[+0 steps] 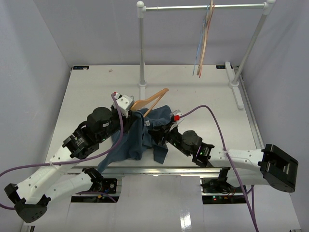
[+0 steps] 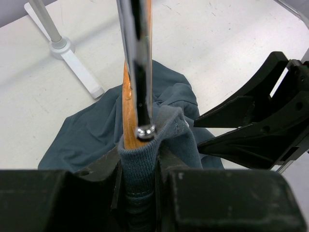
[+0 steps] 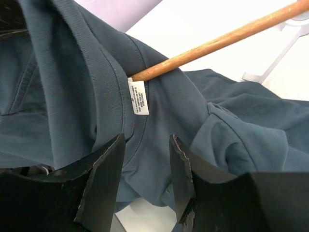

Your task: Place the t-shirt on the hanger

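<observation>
The light-brown wooden hanger (image 1: 153, 100) is held up over the middle of the table. My left gripper (image 1: 126, 107) is shut at the hanger's neck. In the left wrist view its jaws (image 2: 139, 162) clamp the wood (image 2: 128, 104) with the ribbed collar of the t-shirt (image 2: 87, 133) wrapped round it, and the metal hook (image 2: 137, 58) runs up the frame. The dark teal t-shirt (image 1: 137, 137) hangs from there in a bunch onto the table. My right gripper (image 1: 161, 126) is at the shirt's right side. Its jaws (image 3: 147, 154) stand apart with neck fabric loose between them, below the white label (image 3: 138, 96). One hanger arm (image 3: 217, 41) pokes out of the neck opening.
A white clothes rack (image 1: 203, 7) stands at the back with thin coloured hangers (image 1: 203, 43) on its rail. Its posts and feet (image 1: 234, 89) rest on the far half of the table (image 1: 96, 87). One rack foot (image 2: 72, 63) shows behind the shirt.
</observation>
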